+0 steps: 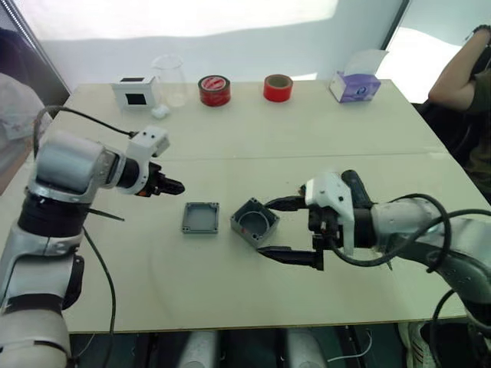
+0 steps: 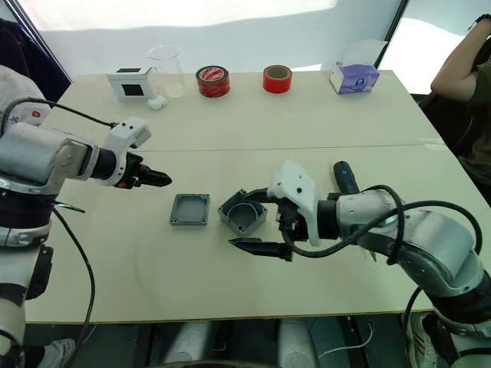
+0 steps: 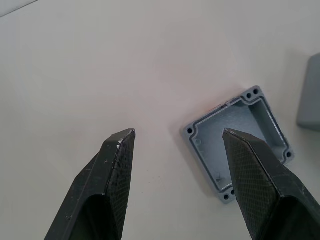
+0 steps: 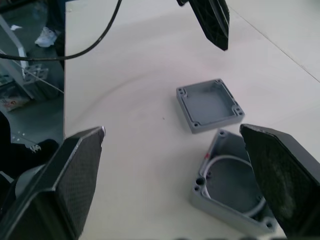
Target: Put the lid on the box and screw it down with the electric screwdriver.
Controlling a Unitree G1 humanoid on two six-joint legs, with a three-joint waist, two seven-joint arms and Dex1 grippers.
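Note:
The lid [image 1: 200,218], a shallow grey square plate, lies hollow side up on the table, just left of the box [image 1: 255,221]. The box is deeper, stands open and is turned at an angle. My right gripper [image 1: 263,228] is open, with the box beyond the right finger and partly hidden by it in the right wrist view. My left gripper [image 1: 170,185] hovers open, left of and above the lid [image 3: 240,140]. The electric screwdriver [image 2: 343,175], a dark cylinder, lies on the table behind my right wrist, partly hidden by it.
Along the far edge stand a white cube with a black window [image 1: 134,90], a clear beaker [image 1: 170,77], two red tape rolls [image 1: 215,90] [image 1: 278,87] and a tissue box [image 1: 355,86]. A person's arm [image 1: 460,77] shows at the far right.

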